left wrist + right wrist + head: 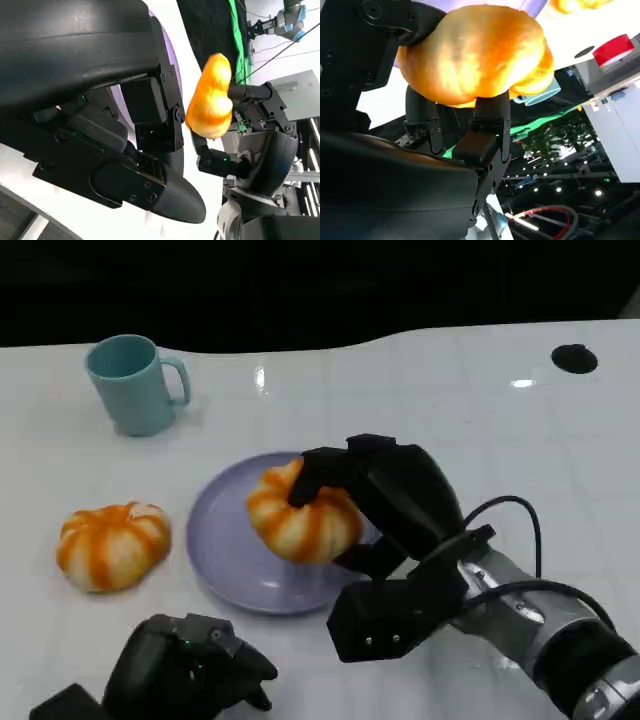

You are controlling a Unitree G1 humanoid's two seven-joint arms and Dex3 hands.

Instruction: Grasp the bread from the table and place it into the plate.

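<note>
**Bread roll held over the plate**

Bread: a round, orange-and-cream striped, pumpkin-shaped roll [303,515], gripped by the right hand [375,505] above the lavender round plate [225,550]. Whether its underside touches the plate cannot be told.

Nearest item: left hand [190,670], black, low at the table's front edge, fingers curled in, nothing in them.

Next: right hand, black, on a silver forearm [560,640] with a black cable, fingers wrapped over the roll's top and far side, thumb beneath its near side.

Mid-table: lavender plate on the white tabletop [450,420]; just left of it, apart from its rim, a second orange-and-cream striped roll [112,543].

Far left: light teal ceramic mug [135,383], upright, handle to the right.

Far right: small black round hole [574,358] in the tabletop.
</note>
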